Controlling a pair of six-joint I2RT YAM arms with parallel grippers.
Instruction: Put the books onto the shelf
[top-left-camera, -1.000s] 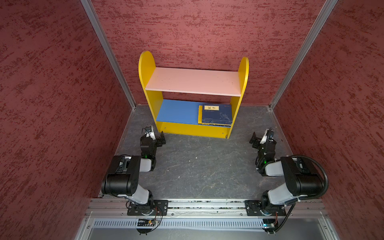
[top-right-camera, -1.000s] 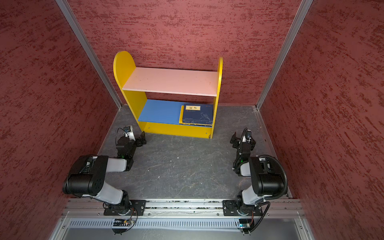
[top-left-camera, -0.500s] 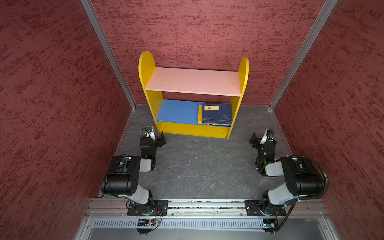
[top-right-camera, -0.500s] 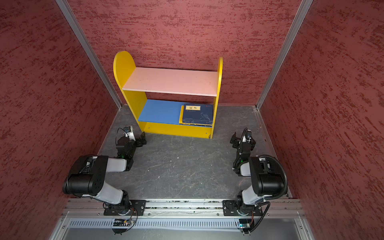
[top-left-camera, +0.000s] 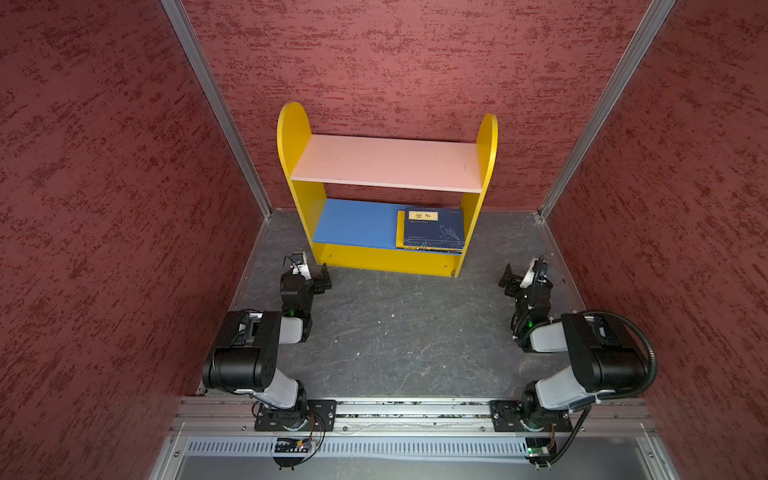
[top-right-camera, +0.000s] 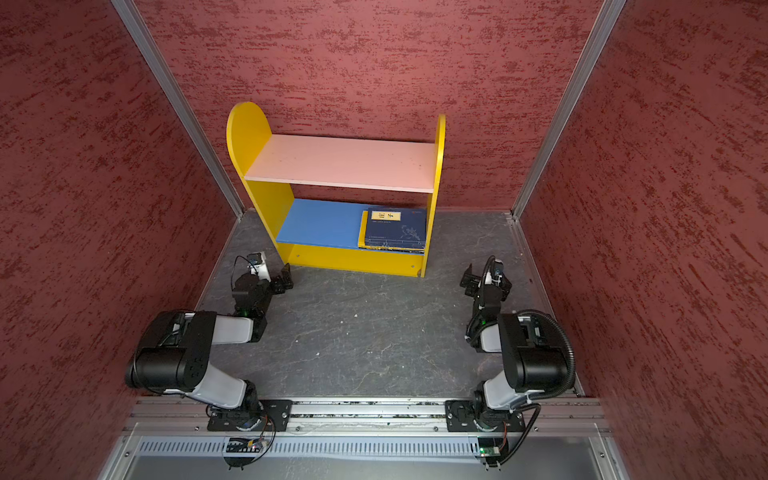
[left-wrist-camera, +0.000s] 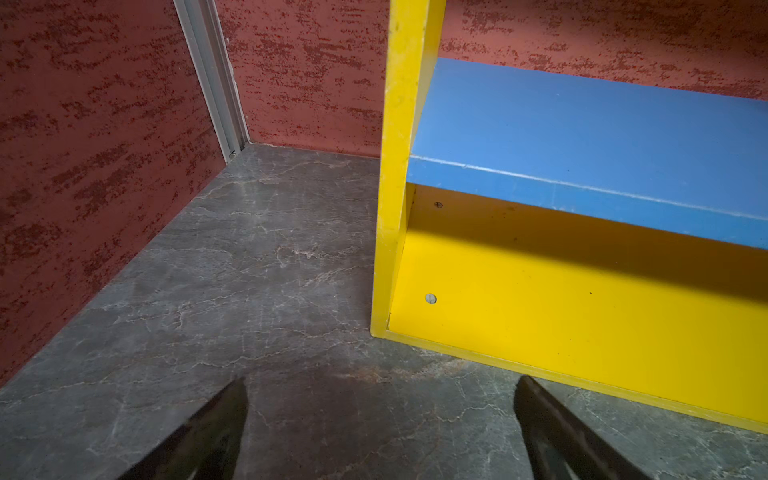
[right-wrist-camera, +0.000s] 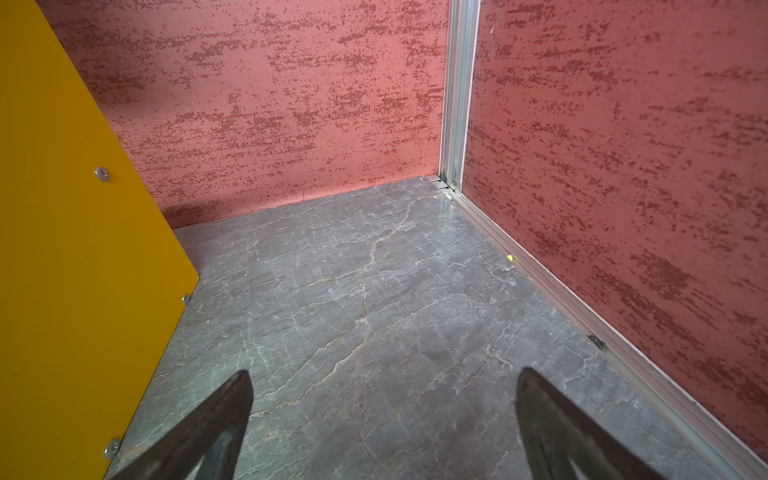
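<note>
The shelf (top-left-camera: 293, 137) stands at 12 o'clock on the table (top-left-camera: 395, 332), its back to the red wall (top-left-camera: 395, 62). The books (top-left-camera: 434, 230) lie flat in a stack at the 3 o'clock end of the blue lower board (top-left-camera: 353, 224), close against the side panel. A navy cover is on top and a yellow edge shows at its 9 o'clock side. The stack's front edge sits about level with the board's front edge. Bare blue runs from the stack to the 9 o'clock panel.

The left gripper (left-wrist-camera: 381, 380) rests low at about 10 o'clock, just off the shelf's front corner, jaws spread wide with nothing between them. The right gripper (right-wrist-camera: 384, 372) sits at about 2 o'clock, beside the shelf's outer panel, jaws likewise apart and holding nothing. Open table lies between the two arms.
</note>
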